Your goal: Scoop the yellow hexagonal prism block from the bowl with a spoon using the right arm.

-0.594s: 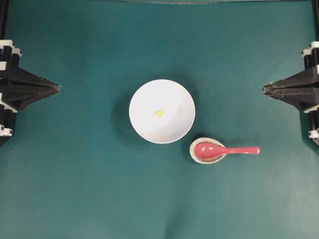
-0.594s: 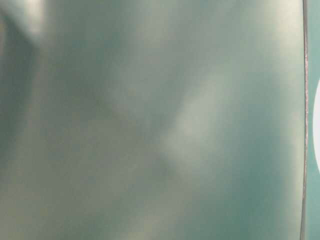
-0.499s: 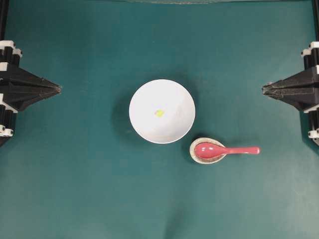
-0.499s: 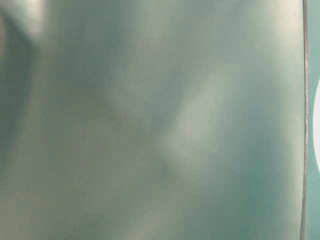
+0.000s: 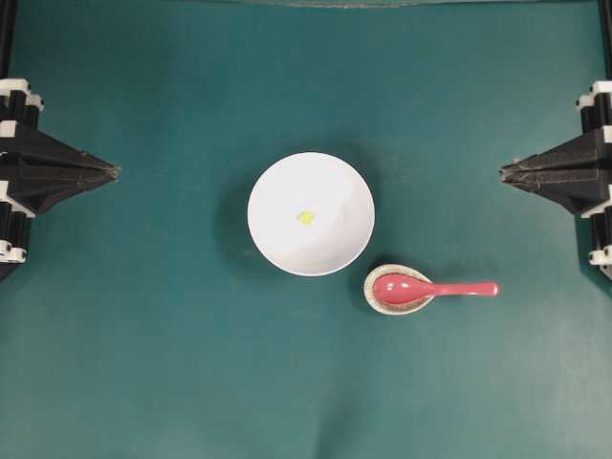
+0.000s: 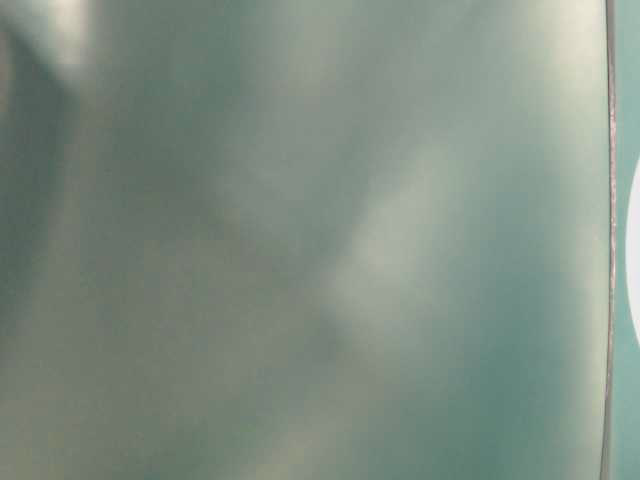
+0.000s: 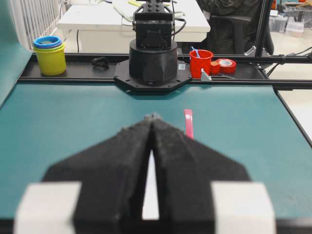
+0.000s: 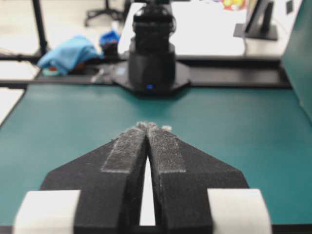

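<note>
A white bowl (image 5: pixel 311 214) stands near the middle of the green bench (image 5: pixel 172 363) in the overhead view, and the yellow hexagonal prism block (image 5: pixel 305 218) lies inside it, close to the centre of its floor. Just beside the bowl, toward the lower right, sits a small speckled beige spoon rest (image 5: pixel 381 302). The pinkish-red spoon (image 5: pixel 430 288) lies with its scoop cradled in that rest and its straight handle pointing right, over the bench. The rest appears almost to touch the bowl's rim; actual contact cannot be told.

The left pincer (image 5: pixel 112 172) points inward from the left edge, well apart from the bowl, and the right pincer (image 5: pixel 506 172) points inward from the right edge, well apart from bowl and spoon alike. Both are empty. In the left wrist view the left pincer (image 7: pixel 153 117) has its tips pressed together, with only a thin slit farther back; past its tip a pink strip of the spoon (image 7: pixel 188 124) shows. In the right wrist view the right pincer (image 8: pixel 147 126) likewise has its tips meeting, nothing between them.

The table-level view is a blurred green wash, with a white arc at its right edge, likely the bowl (image 6: pixel 634 270).
</note>
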